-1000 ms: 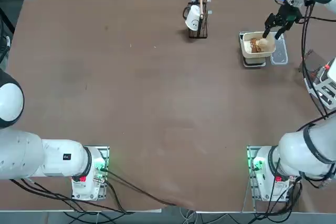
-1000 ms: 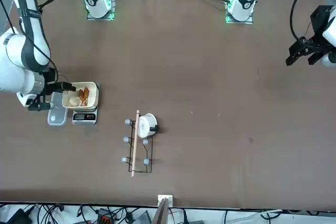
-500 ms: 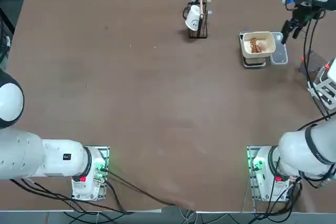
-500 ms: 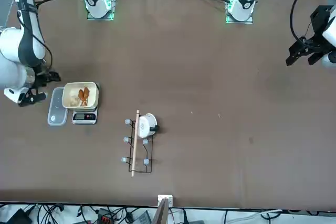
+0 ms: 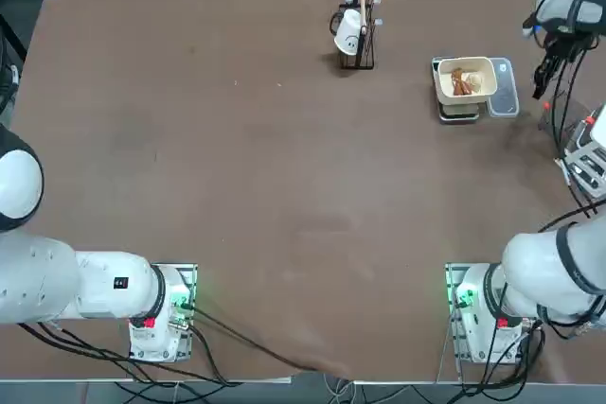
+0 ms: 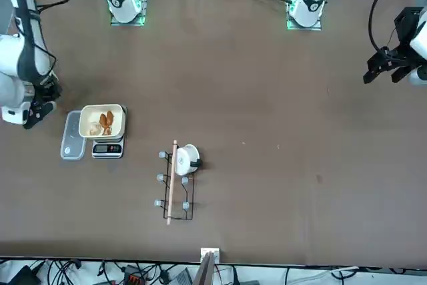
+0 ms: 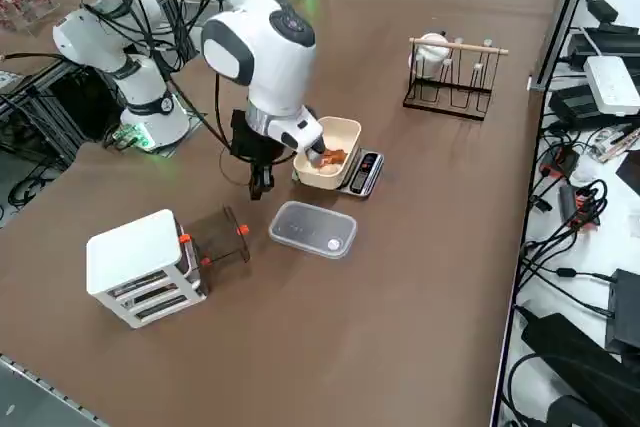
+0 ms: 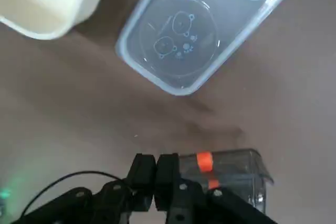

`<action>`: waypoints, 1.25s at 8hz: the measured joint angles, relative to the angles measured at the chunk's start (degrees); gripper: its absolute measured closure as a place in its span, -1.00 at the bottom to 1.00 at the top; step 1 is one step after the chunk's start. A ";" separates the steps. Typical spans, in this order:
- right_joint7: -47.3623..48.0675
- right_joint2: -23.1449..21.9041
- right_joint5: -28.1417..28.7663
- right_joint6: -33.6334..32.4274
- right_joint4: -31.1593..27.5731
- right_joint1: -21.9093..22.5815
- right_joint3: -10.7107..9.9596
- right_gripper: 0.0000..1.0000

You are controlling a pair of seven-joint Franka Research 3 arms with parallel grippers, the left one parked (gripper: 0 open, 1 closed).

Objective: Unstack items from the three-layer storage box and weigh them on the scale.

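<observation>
Right pincer (image 8: 156, 161) hung clenched near clear lid (image 8: 205, 30). Three-layer storage box (image 7: 138, 259): showed whole from right side, cropped from above.

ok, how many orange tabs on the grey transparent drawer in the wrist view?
2: one larger orange tab by the drawer's rim, one smaller orange tab beside it. More may be hidden.

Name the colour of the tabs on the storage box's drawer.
Orange; clearest in the right wrist view.

Right gripper (image 8: 156, 169) shifted from over the cream bowl (image 5: 485, 80) to past the clear lid (image 5: 506, 92), jaws drawn together
</observation>
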 joint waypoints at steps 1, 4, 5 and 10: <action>0.00 0.35 -0.77 3.82 -2.82 -0.31 0.00 0.89; -0.06 0.91 -7.29 7.12 -5.97 -2.37 -0.01 0.92; -0.08 1.12 -9.77 7.64 -5.98 -4.08 -0.04 0.92; -0.87 1.92 -11.53 6.26 -6.06 -9.08 -0.06 0.90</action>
